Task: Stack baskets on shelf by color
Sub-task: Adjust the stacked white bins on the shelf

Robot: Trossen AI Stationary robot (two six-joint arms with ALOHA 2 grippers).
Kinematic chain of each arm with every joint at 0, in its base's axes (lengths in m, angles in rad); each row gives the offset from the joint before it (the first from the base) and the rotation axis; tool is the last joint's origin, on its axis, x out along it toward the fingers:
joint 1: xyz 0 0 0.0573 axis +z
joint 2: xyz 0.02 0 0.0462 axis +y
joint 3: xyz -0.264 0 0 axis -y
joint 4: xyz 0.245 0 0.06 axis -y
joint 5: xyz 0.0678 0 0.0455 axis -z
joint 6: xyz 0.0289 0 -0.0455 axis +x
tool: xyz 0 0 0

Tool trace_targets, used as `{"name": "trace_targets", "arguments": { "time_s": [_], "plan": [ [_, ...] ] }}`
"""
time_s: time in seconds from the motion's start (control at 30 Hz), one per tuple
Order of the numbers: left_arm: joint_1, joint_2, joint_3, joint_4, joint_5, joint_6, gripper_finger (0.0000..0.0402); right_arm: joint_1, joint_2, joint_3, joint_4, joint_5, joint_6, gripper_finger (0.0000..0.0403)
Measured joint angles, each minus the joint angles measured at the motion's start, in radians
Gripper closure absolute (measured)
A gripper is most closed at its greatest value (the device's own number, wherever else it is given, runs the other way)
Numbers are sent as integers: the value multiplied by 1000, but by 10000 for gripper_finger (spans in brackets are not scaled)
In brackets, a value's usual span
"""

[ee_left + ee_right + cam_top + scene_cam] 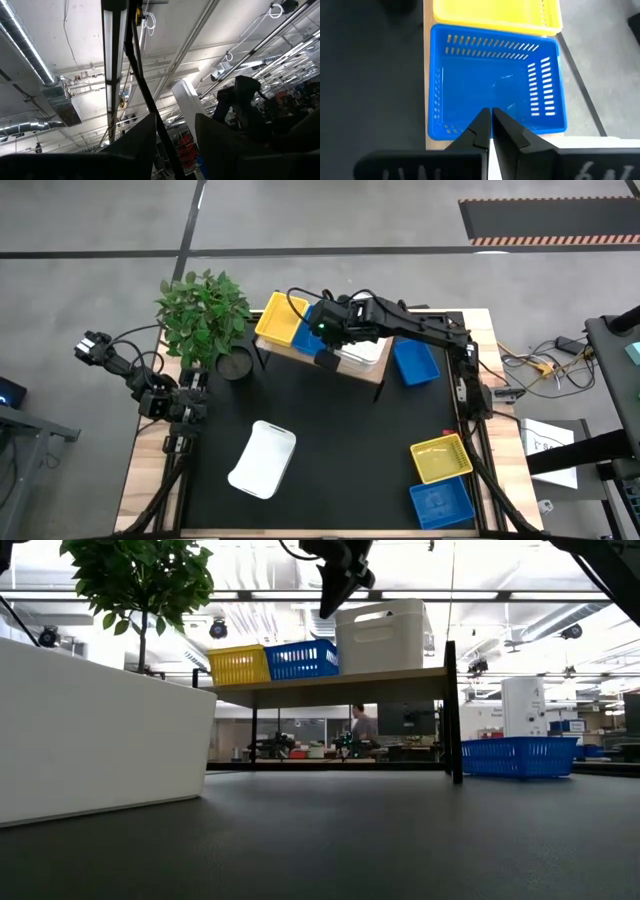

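Note:
The shelf (352, 369) stands at the table's far side on thin dark legs. On it, from left to right, rest a yellow basket (278, 320), a blue basket (490, 85) and a taller white basket (380, 635). My right gripper (490, 116) is shut and hovers over the blue basket, next to the white one, touching nothing; the low view shows it (335, 595) above the baskets. My left gripper (95, 345) is open, raised off the table's left edge and pointing up at the ceiling (175, 130).
On the table lie a white basket (262, 460) near the front, a blue basket (415, 363) right of the shelf, and a yellow basket (441, 458) and a blue one (441, 502) at the near right. A potted plant (205, 310) stands left of the shelf.

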Motion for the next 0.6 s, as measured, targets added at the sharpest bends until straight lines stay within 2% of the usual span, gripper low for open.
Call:
{"name": "trace_targets", "arguments": {
  "time_s": [0.6],
  "plan": [
    [0,2,0,0,0,0,281,11,-2,-5,-69,0,67,394]
  ]
}}
